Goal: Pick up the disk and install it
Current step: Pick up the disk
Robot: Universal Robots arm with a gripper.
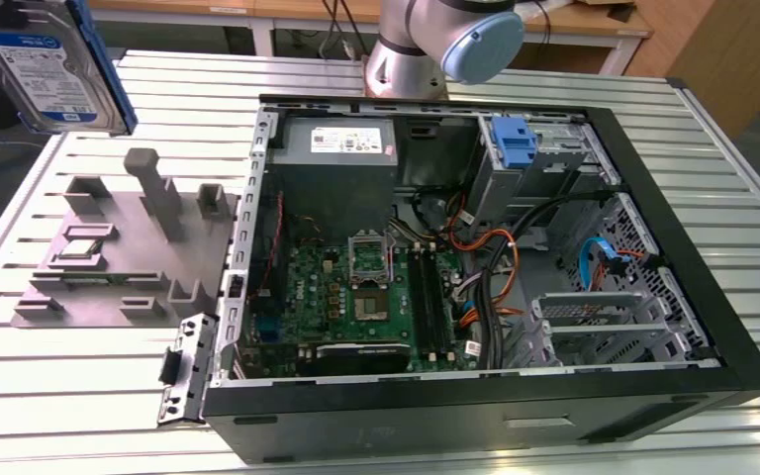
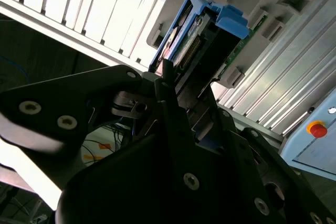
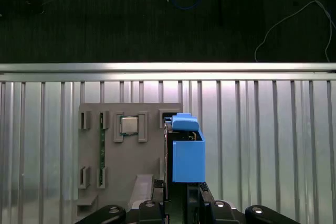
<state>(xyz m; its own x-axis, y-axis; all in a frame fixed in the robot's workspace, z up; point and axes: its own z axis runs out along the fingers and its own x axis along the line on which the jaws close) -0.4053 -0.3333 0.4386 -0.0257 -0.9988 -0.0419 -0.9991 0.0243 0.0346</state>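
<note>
The disk (image 1: 44,74), a silver-grey drive with a white-and-blue label and a blue carrier frame, hangs high above the table at the exterior view's far left. My gripper (image 1: 35,16) is shut on its upper end. In the first wrist view the disk (image 3: 187,156) stands edge-on between the dark fingers (image 3: 206,199), above the grey fixture plate (image 3: 131,161). The second wrist view shows the disk (image 2: 197,40) sticking out from the gripper (image 2: 176,95). The open computer case (image 1: 697,327) lies to the exterior view's right of the disk.
The grey fixture plate (image 1: 116,277) with upright posts and a small square chip (image 1: 76,247) lies beside the case. Inside the case are a motherboard (image 1: 353,297), a power supply (image 1: 340,139), a blue bracket (image 1: 515,139) and cables. The arm's base (image 1: 420,49) stands behind the case.
</note>
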